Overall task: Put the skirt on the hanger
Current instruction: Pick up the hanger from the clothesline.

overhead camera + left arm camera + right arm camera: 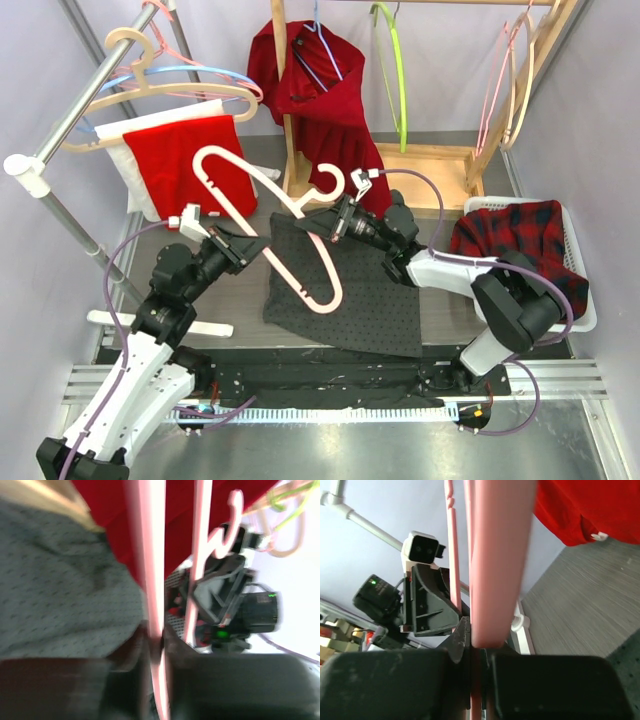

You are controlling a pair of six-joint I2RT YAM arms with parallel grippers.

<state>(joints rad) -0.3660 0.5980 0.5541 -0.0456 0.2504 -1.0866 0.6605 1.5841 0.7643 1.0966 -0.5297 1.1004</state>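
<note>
A pink plastic hanger [262,215] is held above a dark grey dotted skirt [350,295] that lies flat on the table. My left gripper [243,243] is shut on the hanger's bar near its lower left side; in the left wrist view the bar [156,580] runs up between the jaws. My right gripper [330,222] is shut on the hanger near its hook; in the right wrist view the pink bar [495,555] rises from between the closed jaws. The skirt also shows in the left wrist view [60,580].
A white basket [580,300] at right holds a red plaid garment [515,230]. A wooden rack [440,160] at the back carries a red garment [320,100] and hangers. A metal rail [80,100] at left holds hangers and a red-and-white cloth [185,160].
</note>
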